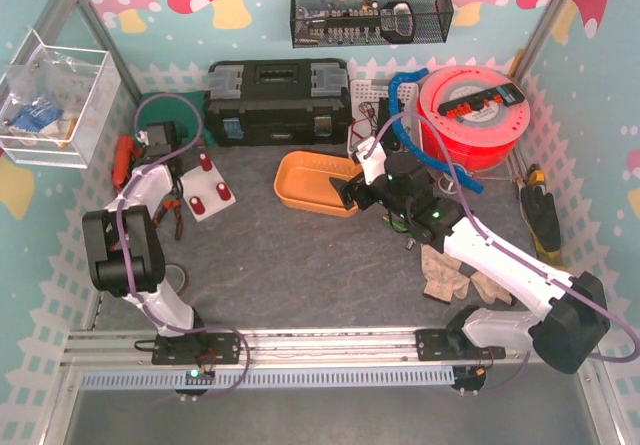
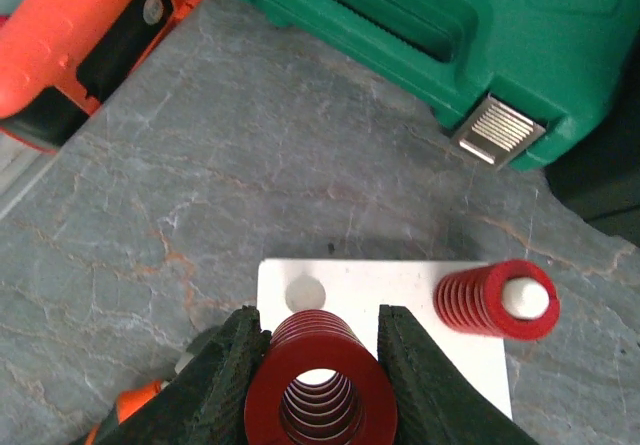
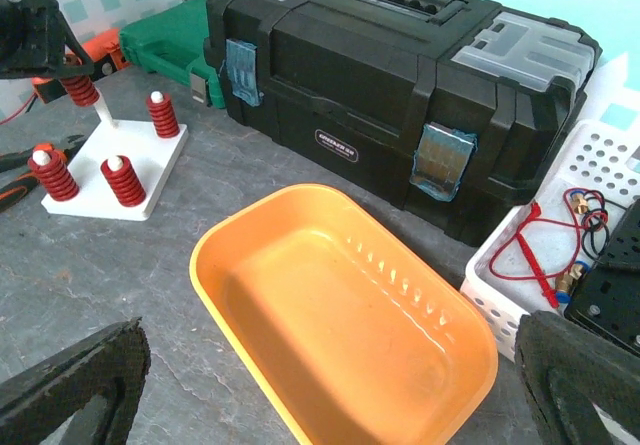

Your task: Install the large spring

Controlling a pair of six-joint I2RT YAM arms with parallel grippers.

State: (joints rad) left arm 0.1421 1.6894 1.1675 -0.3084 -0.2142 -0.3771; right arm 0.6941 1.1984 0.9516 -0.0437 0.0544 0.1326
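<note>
The large red coil spring point(image 2: 345, 365), pinched in our left gripper point(image 2: 320, 330), stands upright over the white peg plate point(image 2: 400, 310) by the far-left corner; our right gripper point(image 3: 320, 385) is wide.

**Cut Off at the Edge**

In the left wrist view, the large red coil spring point(image 2: 322, 410) and the black fingers point(image 2: 225, 385) of the left claw point(image 2: 318, 317) run off the near edge, covering part of the white square base plate point(image 2: 400, 295).
</note>
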